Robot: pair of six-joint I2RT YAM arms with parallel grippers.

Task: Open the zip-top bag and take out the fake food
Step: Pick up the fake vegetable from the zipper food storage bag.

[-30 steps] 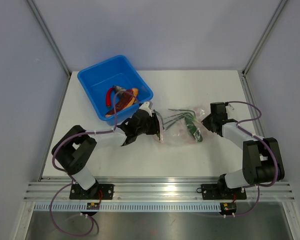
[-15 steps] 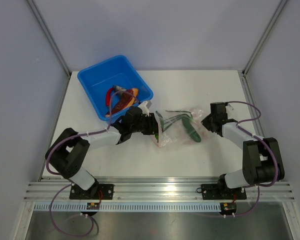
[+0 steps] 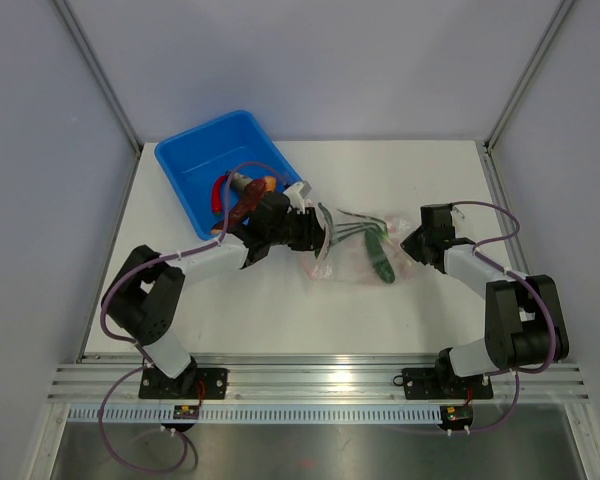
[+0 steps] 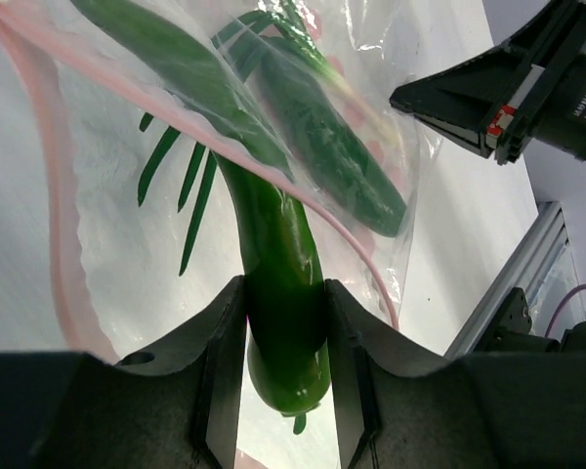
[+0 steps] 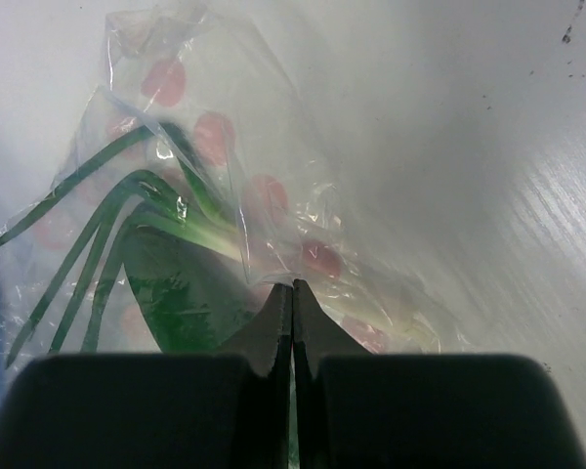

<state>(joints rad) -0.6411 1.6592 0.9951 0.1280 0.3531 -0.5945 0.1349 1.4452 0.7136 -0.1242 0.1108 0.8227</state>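
Observation:
The clear zip-top bag (image 3: 355,250) with pink marks lies on the white table between the arms. My left gripper (image 3: 315,232) is at its open left end, shut on a green toy pepper (image 4: 285,293) that pokes out past the pinkish-red zip strip (image 4: 54,220). A green cucumber and a green onion stay inside the bag. My right gripper (image 3: 408,245) is shut, pinching the bag's right edge (image 5: 303,264). More fake food, red, orange and grey-brown pieces (image 3: 242,198), lies in the blue tub (image 3: 185,160).
The blue tub stands at the back left, just behind my left arm. Metal frame posts rise at the table's back corners, and a rail (image 3: 320,375) runs along the near edge.
My left gripper has moved up and toward the tub with the green pepper, drawing it out of the bag's mouth. The bag has shifted and stretched. The right gripper has held still.

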